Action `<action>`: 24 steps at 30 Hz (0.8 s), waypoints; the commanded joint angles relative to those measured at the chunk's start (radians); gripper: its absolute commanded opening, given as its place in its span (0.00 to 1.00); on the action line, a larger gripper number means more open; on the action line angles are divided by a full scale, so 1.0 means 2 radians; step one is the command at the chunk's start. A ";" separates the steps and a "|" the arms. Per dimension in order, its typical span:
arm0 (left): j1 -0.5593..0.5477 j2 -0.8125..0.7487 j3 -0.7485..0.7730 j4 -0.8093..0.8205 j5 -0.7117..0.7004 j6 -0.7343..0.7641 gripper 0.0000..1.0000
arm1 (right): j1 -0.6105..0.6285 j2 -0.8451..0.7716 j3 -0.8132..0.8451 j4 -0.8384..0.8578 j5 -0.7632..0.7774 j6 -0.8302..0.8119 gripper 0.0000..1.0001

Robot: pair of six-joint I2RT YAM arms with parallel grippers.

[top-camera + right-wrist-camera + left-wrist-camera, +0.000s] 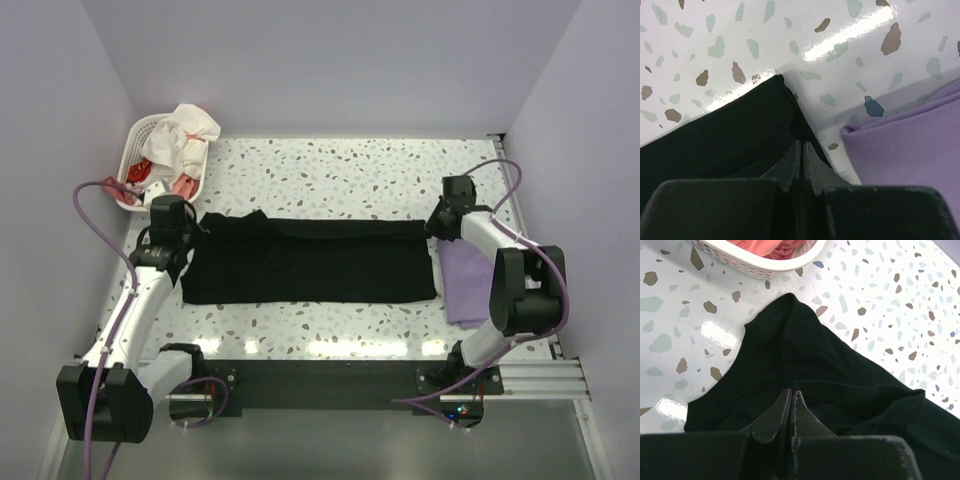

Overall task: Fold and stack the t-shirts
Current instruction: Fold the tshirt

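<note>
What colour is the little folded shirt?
The folded shirt is lavender purple, clearest in the right wrist view.

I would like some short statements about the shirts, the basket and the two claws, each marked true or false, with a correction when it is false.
1. The left claw and the right claw are both shut on the black shirt. True.
2. The purple shirt lies on top of the black shirt. False: it lies folded on the table, beside the black shirt's right end.
3. The black shirt lies stretched across the table from one claw to the other. True.
4. The basket is empty. False: white cloth and some red cloth are in it.
</note>
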 commanded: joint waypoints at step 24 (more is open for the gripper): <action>0.035 -0.049 -0.098 0.016 0.049 -0.029 0.00 | -0.004 -0.085 -0.069 0.040 -0.021 0.021 0.23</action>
